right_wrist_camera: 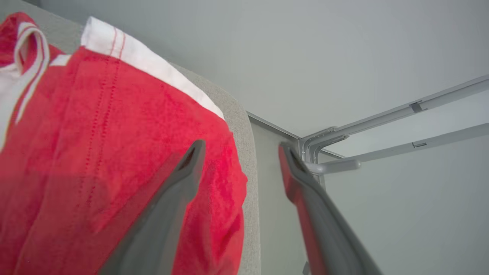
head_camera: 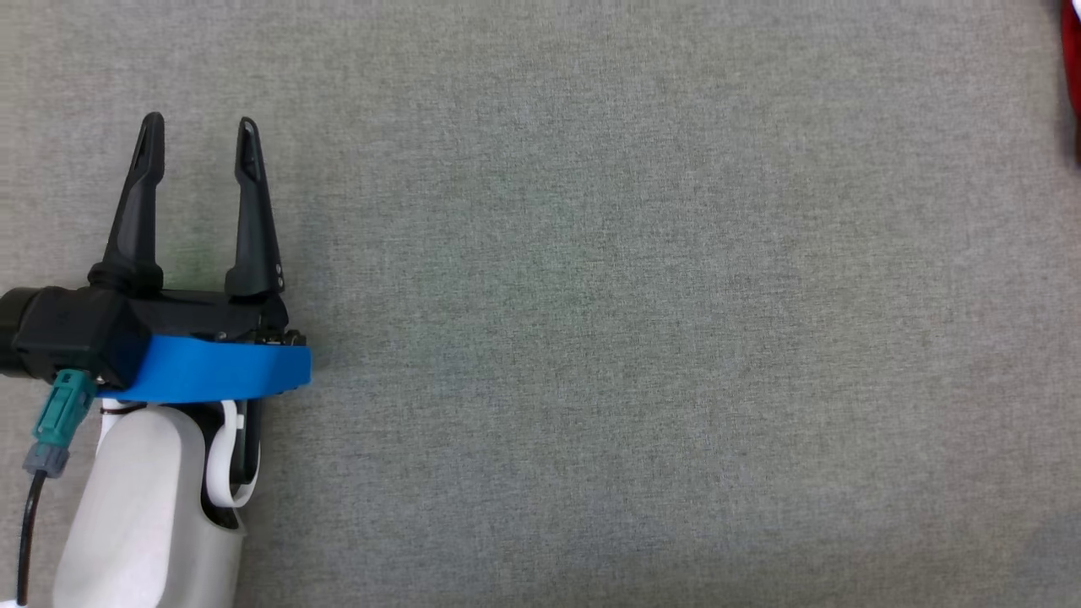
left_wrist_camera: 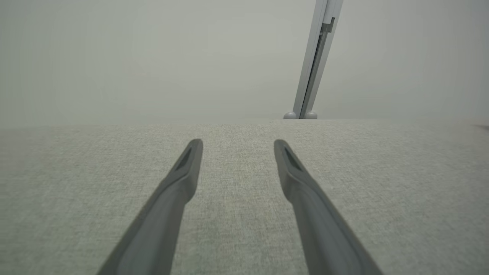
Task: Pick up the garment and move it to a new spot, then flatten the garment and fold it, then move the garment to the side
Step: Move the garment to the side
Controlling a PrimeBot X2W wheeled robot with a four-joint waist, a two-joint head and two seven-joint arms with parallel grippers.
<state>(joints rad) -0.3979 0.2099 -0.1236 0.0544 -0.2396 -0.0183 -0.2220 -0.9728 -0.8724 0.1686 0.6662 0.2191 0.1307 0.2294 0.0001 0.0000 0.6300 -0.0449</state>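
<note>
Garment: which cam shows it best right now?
Right wrist view. The garment, red with white trim, spreads over its left half, stitching visible, lying at the table edge. Head view catches the garment as a red sliver at top right. Left wrist view looks across grey table toward a wall.

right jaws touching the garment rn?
Cannot tell. Right wrist view: right gripper, jaws open, has one finger overlapping the red garment in the picture, but neither contact nor a gap shows plainly.
</note>
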